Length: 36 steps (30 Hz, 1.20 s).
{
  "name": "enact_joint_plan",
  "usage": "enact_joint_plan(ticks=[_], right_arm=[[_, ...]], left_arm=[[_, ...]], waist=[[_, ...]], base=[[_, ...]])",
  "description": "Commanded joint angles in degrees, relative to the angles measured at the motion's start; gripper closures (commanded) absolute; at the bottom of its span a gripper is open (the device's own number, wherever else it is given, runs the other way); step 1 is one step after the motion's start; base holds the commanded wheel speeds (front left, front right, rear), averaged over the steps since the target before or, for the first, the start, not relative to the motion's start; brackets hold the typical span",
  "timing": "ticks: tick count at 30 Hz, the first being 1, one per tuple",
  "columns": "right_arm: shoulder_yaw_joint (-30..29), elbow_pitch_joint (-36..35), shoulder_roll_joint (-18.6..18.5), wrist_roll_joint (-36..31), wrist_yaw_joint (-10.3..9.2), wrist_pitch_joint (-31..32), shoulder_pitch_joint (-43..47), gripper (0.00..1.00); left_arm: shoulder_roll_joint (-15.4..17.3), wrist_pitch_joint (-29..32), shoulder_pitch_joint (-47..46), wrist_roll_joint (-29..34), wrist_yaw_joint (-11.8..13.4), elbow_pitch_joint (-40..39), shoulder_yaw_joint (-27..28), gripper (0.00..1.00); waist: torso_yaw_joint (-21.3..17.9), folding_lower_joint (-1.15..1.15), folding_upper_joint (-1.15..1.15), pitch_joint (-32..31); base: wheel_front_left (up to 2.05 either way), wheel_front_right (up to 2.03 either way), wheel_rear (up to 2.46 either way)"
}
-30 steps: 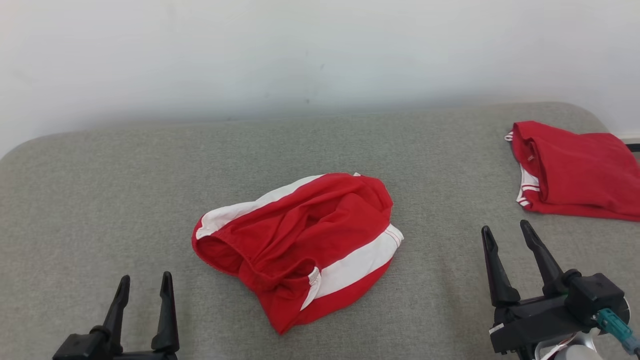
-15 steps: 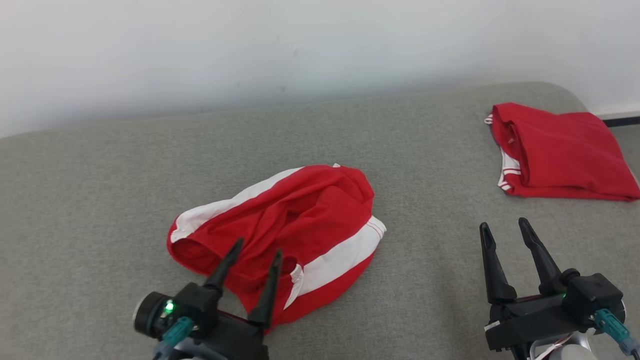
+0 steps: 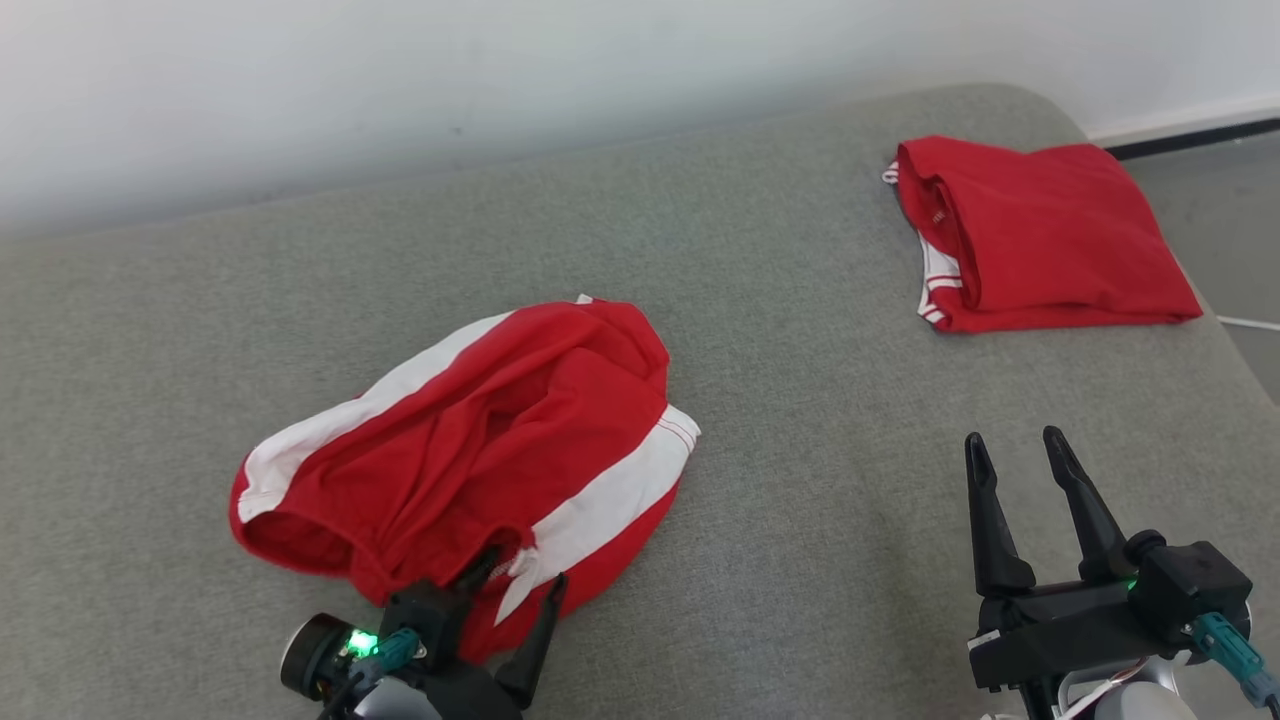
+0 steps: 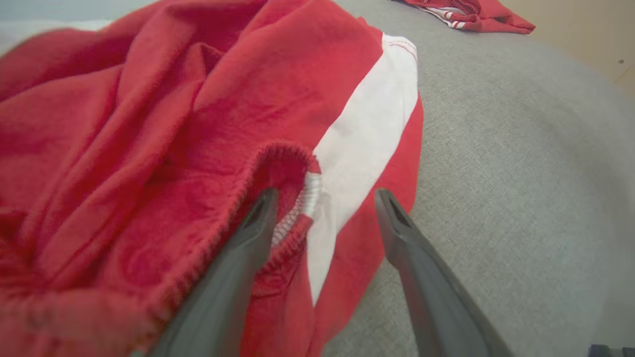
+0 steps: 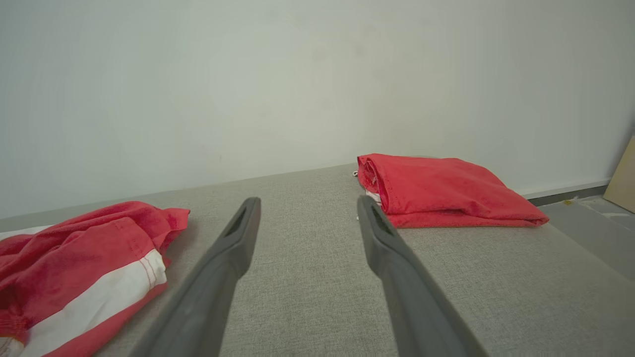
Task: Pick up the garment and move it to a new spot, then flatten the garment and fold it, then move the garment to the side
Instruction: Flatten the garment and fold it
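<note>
A crumpled red garment (image 3: 470,450) with white side stripes lies on the grey padded surface (image 3: 800,420), left of centre. My left gripper (image 3: 522,572) is open at its near edge. In the left wrist view the left gripper (image 4: 322,196) straddles the gathered waistband (image 4: 297,198), one finger under the fabric's hem and one over the red and white panel. The garment (image 5: 74,267) also shows at the left of the right wrist view. My right gripper (image 3: 1010,448) hovers open over bare surface to the right, holding nothing; it appears as (image 5: 307,206) in its own view.
A second red garment (image 3: 1040,235), folded, lies at the far right of the surface, seen also as the folded garment (image 5: 441,191). A pale wall (image 3: 500,70) runs behind. The surface's right edge drops to a grey floor (image 3: 1220,200).
The head camera has swung, shifting the whole picture. My left gripper has come up from the lower left and reached the garment's near edge. The right gripper has moved slightly over the surface.
</note>
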Motion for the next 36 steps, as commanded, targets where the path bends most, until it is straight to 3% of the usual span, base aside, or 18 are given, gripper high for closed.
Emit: enact_joint_plan(ticks=[1,4,5,6,7,8,15,25,32,33,34,35,36], right_arm=[[-0.21,-0.24,0.42,-0.14,0.01,0.02,-0.52,0.00],[-0.13,-0.08,0.48,-0.31,0.01,0.02,-0.60,0.00],[-0.09,0.02,0.53,-0.44,0.01,0.02,-0.57,0.00],[-0.09,0.02,0.53,-0.44,0.01,0.02,-0.57,0.00],[-0.10,0.04,0.57,-0.55,0.01,0.02,-0.56,0.00],[-0.24,0.06,0.51,-0.54,0.01,0.02,-0.58,0.00],[-1.70,0.51,-0.04,-0.37,0.01,0.02,1.77,0.00],[-1.99,2.23,-0.43,0.35,0.01,0.02,2.65,0.00],[-2.04,3.58,-0.45,0.48,0.01,0.02,2.17,0.00],[-2.06,3.76,-0.53,0.43,0.01,0.02,2.18,0.00],[-2.06,3.92,-0.46,0.34,0.01,0.02,2.15,0.00],[-2.17,4.08,-0.40,0.23,0.01,0.02,2.23,0.00],[-2.19,4.20,-0.41,0.13,0.01,0.02,2.35,0.00]], left_arm=[[0.56,0.05,-1.57,-0.41,0.09,1.70,-0.68,0.00],[0.56,0.35,-3.12,-1.30,0.09,4.38,-1.60,0.00],[0.42,0.47,-3.60,-1.60,0.09,5.10,-2.00,0.54],[0.42,0.47,-3.60,-1.60,0.09,5.10,-2.00,0.54],[0.26,0.25,-4.17,-2.02,0.09,5.64,-2.02,0.74],[0.19,-0.14,-4.47,-2.23,0.09,6.00,-2.11,1.00],[0.84,-2.42,-3.20,-4.13,0.12,3.53,-1.69,1.00],[3.67,-0.94,5.94,-8.88,1.60,-9.89,0.83,1.00],[3.09,-1.64,12.18,-11.47,3.52,-9.50,2.19,1.00],[2.98,-2.00,12.55,-11.47,3.58,-8.83,2.19,0.90],[2.76,-2.24,12.70,-11.39,3.82,-8.43,2.32,0.35],[2.33,-2.62,12.89,-11.68,3.89,-8.07,2.54,0.00],[2.09,-2.94,13.12,-11.83,3.91,-7.80,2.79,0.00]], waist=[[-1.38,-0.01,0.00,1.50],[-1.57,-0.01,0.00,1.70],[-1.60,-0.01,0.00,1.64],[-1.60,-0.01,0.00,1.64],[-1.59,-0.01,0.00,1.58],[-1.52,-0.01,0.00,1.51],[2.45,-0.01,0.00,-0.33],[10.52,-0.01,0.00,-1.51],[12.80,-0.01,0.00,-1.34],[12.95,-0.01,0.00,-1.43],[13.04,-0.01,0.00,-1.55],[13.21,-0.01,0.00,-1.80],[13.29,-0.01,0.00,-1.96]], base=[[0.00,0.00,0.00],[0.00,0.00,0.00],[0.00,0.00,0.00],[0.00,0.00,0.00],[0.00,0.00,0.00],[0.00,0.00,0.00],[0.00,0.00,0.00],[0.00,0.00,0.00],[0.00,0.00,0.00],[0.00,0.00,0.00],[0.00,0.00,0.00],[0.00,0.00,0.00],[0.00,0.00,0.00]])
